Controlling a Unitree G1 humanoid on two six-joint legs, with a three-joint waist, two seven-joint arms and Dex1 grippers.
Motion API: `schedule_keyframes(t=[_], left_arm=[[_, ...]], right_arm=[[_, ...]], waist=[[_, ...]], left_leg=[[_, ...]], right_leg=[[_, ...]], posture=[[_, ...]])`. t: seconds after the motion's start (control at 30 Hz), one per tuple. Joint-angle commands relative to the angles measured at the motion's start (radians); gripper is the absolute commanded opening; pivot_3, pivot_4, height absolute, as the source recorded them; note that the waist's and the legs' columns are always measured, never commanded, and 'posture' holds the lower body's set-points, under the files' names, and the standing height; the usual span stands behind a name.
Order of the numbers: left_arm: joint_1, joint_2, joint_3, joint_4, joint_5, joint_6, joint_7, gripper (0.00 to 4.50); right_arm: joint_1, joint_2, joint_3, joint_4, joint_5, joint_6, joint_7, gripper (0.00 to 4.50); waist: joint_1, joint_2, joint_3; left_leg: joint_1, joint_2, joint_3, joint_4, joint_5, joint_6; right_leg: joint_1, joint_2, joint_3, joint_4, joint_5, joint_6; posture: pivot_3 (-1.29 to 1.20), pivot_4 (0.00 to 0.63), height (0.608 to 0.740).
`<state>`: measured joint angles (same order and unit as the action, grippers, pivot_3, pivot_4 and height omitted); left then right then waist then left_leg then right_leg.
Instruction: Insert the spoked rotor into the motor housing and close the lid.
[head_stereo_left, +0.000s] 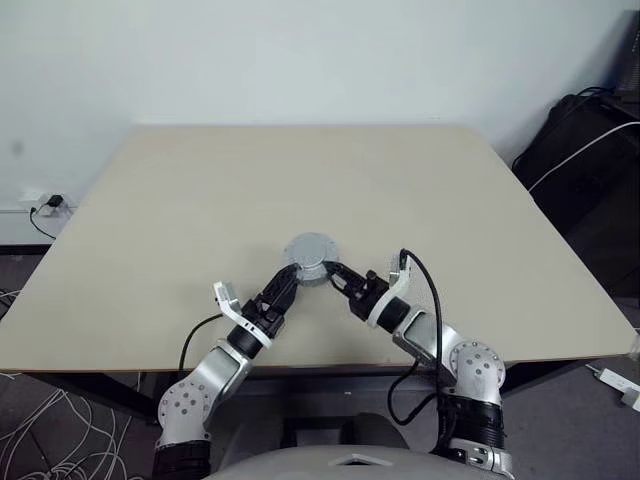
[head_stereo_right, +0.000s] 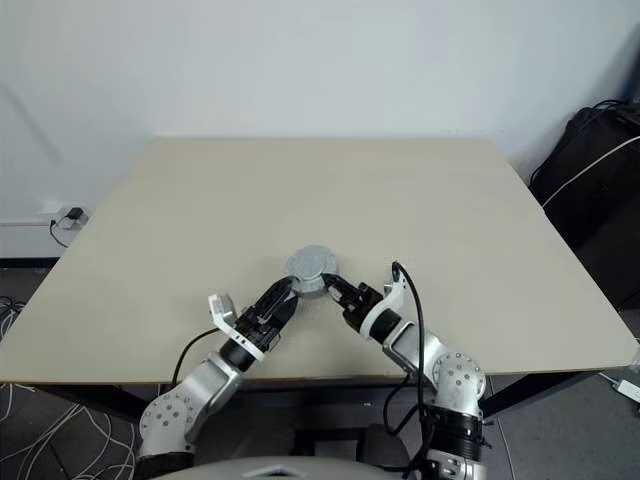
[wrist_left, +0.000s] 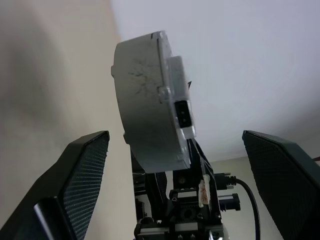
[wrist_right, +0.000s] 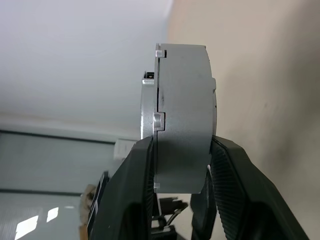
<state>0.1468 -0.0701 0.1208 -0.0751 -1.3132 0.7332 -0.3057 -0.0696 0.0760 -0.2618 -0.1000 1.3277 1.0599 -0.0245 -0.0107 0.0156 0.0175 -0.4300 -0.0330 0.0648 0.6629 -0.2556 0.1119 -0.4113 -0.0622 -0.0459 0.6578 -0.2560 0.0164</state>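
A round grey casing (head_stereo_left: 310, 258) hangs just above the table (head_stereo_left: 180, 200), near its front edge: the motor housing (wrist_right: 186, 115) with the lid (head_stereo_left: 311, 248) on it, raised middle facing up. A seam runs round its side. My right gripper (head_stereo_left: 335, 276) is shut on the casing's rim, its fingers (wrist_right: 134, 190) pressing on both flat faces. My left gripper (head_stereo_left: 291, 282) stands open from the other side, its fingers (wrist_left: 82, 175) wide apart and clear of the casing (wrist_left: 147, 100). The spoked rotor is hidden.
A black bag (head_stereo_left: 590, 170) with a white cable stands off the table's right side. A socket is on the wall and loose cables lie on the floor at the left. Bare tabletop stretches behind and to both sides of the grippers.
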Motion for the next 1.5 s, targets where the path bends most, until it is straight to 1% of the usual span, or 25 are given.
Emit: schedule_keyframes(t=[0.03, 0.4, 0.5, 0.57, 0.67, 0.7, 0.77, 0.87, 0.93, 1.0, 1.03, 1.13, 1.17, 1.2, 1.23, 1.3, 1.4, 1.5], left_arm=[[0.016, -0.142, -0.035, 0.006, -0.030, -0.025, -0.009, 4.50], [0.019, -0.135, -0.049, 0.013, -0.064, -0.067, -0.013, 4.50], [0.020, -0.130, -0.052, 0.013, -0.075, -0.072, -0.010, 3.94], [0.022, -0.129, -0.055, 0.012, -0.078, -0.072, -0.010, 3.32], [0.023, -0.127, -0.058, 0.011, -0.084, -0.074, -0.010, 2.28], [0.024, -0.124, -0.059, 0.010, -0.088, -0.075, -0.010, 2.20], [0.026, -0.120, -0.062, 0.008, -0.093, -0.078, -0.009, 2.20], [0.026, -0.114, -0.065, 0.007, -0.095, -0.085, -0.007, 2.20], [0.024, -0.108, -0.066, 0.006, -0.092, -0.093, 0.000, 2.20], [0.007, -0.095, -0.061, 0.012, -0.085, -0.103, 0.011, 2.19], [-0.001, -0.089, -0.058, 0.014, -0.080, -0.108, 0.015, 2.18], [-0.029, -0.079, -0.046, 0.030, -0.066, -0.118, 0.031, 2.14], [-0.040, -0.076, -0.041, 0.038, -0.062, -0.121, 0.035, 2.14], [-0.051, -0.073, -0.037, 0.045, -0.059, -0.124, 0.039, 2.14], [-0.062, -0.072, -0.033, 0.052, -0.055, -0.128, 0.041, 2.14], [-0.083, -0.071, -0.021, 0.067, -0.045, -0.133, 0.043, 2.14], [-0.138, -0.071, 0.003, 0.110, -0.023, -0.153, 0.051, 2.14], [-0.189, -0.073, 0.025, 0.162, 0.017, -0.177, 0.064, 2.13]], right_arm=[[-0.007, -0.002, 0.034, -0.072, 0.073, 0.018, 0.010, 1.31], [0.027, -0.036, 0.086, -0.107, 0.138, 0.033, -0.016, 1.31], [0.028, -0.041, 0.092, -0.107, 0.148, 0.025, -0.022, 1.31], [0.031, -0.043, 0.099, -0.109, 0.151, 0.023, -0.025, 1.31], [0.032, -0.050, 0.106, -0.109, 0.150, 0.016, -0.026, 1.31], [0.034, -0.054, 0.108, -0.115, 0.135, 0.006, -0.026, 1.31], [0.040, -0.066, 0.115, -0.133, 0.101, -0.015, -0.009, 1.31], [0.051, -0.081, 0.122, -0.152, 0.094, -0.031, 0.018, 1.31], [0.060, -0.096, 0.128, -0.169, 0.100, -0.033, 0.027, 2.06], [0.072, -0.156, 0.158, -0.234, 0.040, -0.019, 0.034, 2.49], [0.077, -0.191, 0.181, -0.269, -0.004, -0.017, 0.039, 2.67], [0.101, -0.290, 0.258, -0.367, -0.179, -0.076, 0.078, 3.62], [0.112, -0.320, 0.283, -0.395, -0.240, -0.107, 0.098, 4.02], [0.125, -0.339, 0.299, -0.415, -0.289, -0.138, 0.116, 4.31], [0.139, -0.349, 0.310, -0.429, -0.331, -0.173, 0.133, 4.50], [0.168, -0.370, 0.339, -0.446, -0.430, -0.257, 0.176, 4.50], [0.233, -0.431, 0.433, -0.454, -0.690, -0.496, 0.275, 4.50], [0.275, -0.454, 0.493, -0.417, -0.844, -0.660, 0.338, 4.50]], waist=[[0.000, 0.000, 0.000], [0.001, 0.000, 0.000], [0.001, 0.000, 0.000], [0.001, 0.000, 0.000], [0.001, 0.000, 0.000], [0.001, 0.000, 0.000], [0.001, 0.000, 0.000], [0.001, 0.000, 0.000], [0.002, 0.000, 0.000], [0.002, 0.000, -0.001], [0.002, 0.000, -0.001], [0.004, -0.001, -0.001], [0.006, -0.001, -0.001], [0.008, -0.002, -0.001], [0.010, -0.002, -0.001], [0.014, -0.002, -0.001], [0.024, -0.003, -0.001], [0.029, -0.004, 0.000]], left_leg=[[0.000, 0.000, 0.000, 0.000, 0.000, 0.000], [0.000, 0.000, 0.000, 0.001, 0.000, 0.000], [0.000, 0.000, 0.000, 0.001, 0.000, 0.000], [0.000, 0.000, 0.000, 0.001, 0.000, 0.000], [0.000, 0.000, 0.000, 0.002, 0.000, 0.001], [0.000, 0.000, 0.000, 0.002, 0.000, 0.001], [0.000, 0.000, 0.000, 0.002, 0.000, 0.001], [0.000, 0.000, 0.000, 0.003, 0.001, 0.002], [0.000, 0.000, 0.000, 0.003, 0.001, 0.002], [0.000, 0.000, 0.000, 0.003, 0.001, 0.002], [0.000, 0.000, 0.000, 0.003, 0.001, 0.002], [0.000, 0.000, 0.000, 0.004, 0.001, 0.002], [0.000, 0.000, 0.000, 0.004, 0.001, 0.002], [0.000, 0.000, 0.000, 0.004, 0.001, 0.002], [0.000, 0.000, 0.000, 0.004, 0.001, 0.002], [0.000, 0.000, 0.000, 0.005, 0.001, 0.002], [0.000, 0.000, 0.000, 0.007, 0.001, 0.002], [0.000, 0.000, 0.000, 0.010, 0.001, 0.003]], right_leg=[[0.000, 0.000, 0.000, 0.000, 0.000, 0.000], [0.000, 0.000, 0.000, 0.000, 0.000, 0.000], [0.000, 0.000, 0.000, 0.000, 0.000, 0.000], [0.000, 0.000, 0.000, 0.000, 0.000, 0.000], [0.001, 0.000, 0.000, 0.000, 0.000, 0.000], [0.001, 0.000, 0.000, 0.000, 0.000, 0.000], [0.001, 0.000, 0.000, 0.000, 0.000, 0.000], [0.001, 0.000, 0.000, 0.000, 0.000, 0.000], [0.001, 0.000, 0.000, 0.000, 0.000, 0.001], [0.002, 0.000, 0.000, 0.000, 0.000, 0.001], [0.002, 0.000, 0.000, 0.001, 0.000, 0.001], [0.002, 0.000, 0.000, 0.000, 0.000, 0.001], [0.002, 0.000, 0.000, 0.000, 0.000, 0.001], [0.002, 0.000, 0.000, 0.000, 0.000, 0.001], [0.002, 0.000, 0.000, 0.001, 0.000, 0.001], [0.002, 0.000, 0.000, 0.001, 0.000, 0.001], [0.002, 0.000, 0.000, 0.001, 0.001, 0.001], [0.003, 0.001, -0.001, 0.002, 0.001, 0.002]], posture=[[0.00, 0.000, 0.740], [0.00, 0.000, 0.740], [0.00, 0.000, 0.740], [0.00, 0.000, 0.740], [0.00, 0.000, 0.740], [0.00, 0.000, 0.740], [0.00, 0.000, 0.740], [0.00, 0.000, 0.740], [0.00, 0.000, 0.740], [0.00, 0.000, 0.740], [0.00, 0.000, 0.740], [0.00, 0.000, 0.740], [0.00, 0.000, 0.740], [0.00, 0.000, 0.740], [0.00, 0.000, 0.740], [0.00, 0.000, 0.740], [0.00, 0.000, 0.740], [0.00, 0.000, 0.740]])
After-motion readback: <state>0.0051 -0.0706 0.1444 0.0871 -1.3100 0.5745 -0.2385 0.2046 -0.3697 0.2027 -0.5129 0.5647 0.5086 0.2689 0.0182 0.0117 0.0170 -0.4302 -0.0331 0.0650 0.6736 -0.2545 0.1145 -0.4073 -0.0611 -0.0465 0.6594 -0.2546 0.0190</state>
